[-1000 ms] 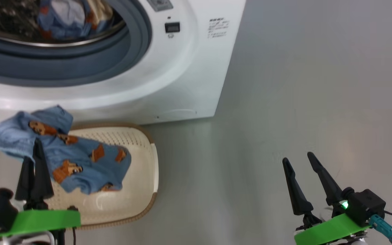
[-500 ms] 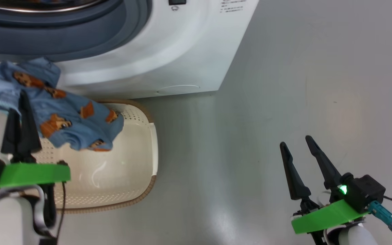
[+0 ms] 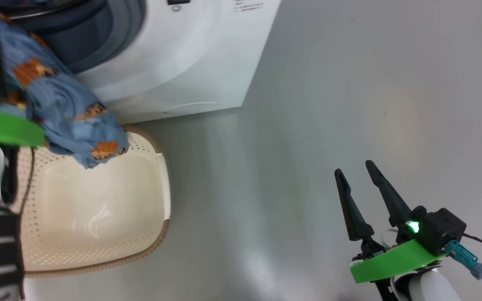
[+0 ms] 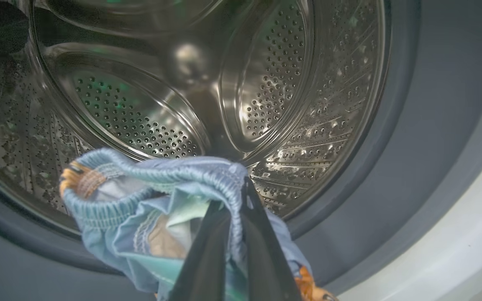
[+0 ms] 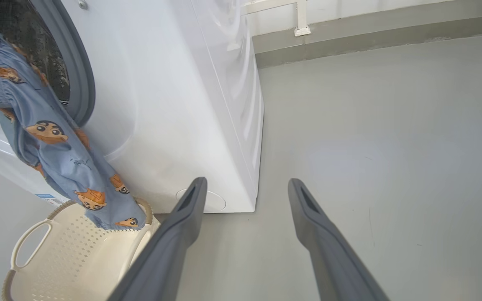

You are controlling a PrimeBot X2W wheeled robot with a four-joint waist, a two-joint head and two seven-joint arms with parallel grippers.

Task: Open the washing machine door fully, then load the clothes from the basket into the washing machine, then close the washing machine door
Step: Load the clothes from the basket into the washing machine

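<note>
Head view: right end effector (image 3: 353,167) parted over wide grey floor (image 3: 308,117).

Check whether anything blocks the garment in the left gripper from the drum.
Nothing visible. The left gripper holds the garment before the open drum; its tail hangs below the grey gasket lip.

The grey floor (image 3: 329,104) carries the white washing machine (image 3: 182,58) and, just beside it, the cream basket (image 3: 98,209).

Open drum (image 4: 149,125) ahead of left gripper (image 4: 229,192), gasket (image 4: 412,125) ringing it — bare floor (image 3: 349,104) beside washing machine (image 3: 182,62)
</note>
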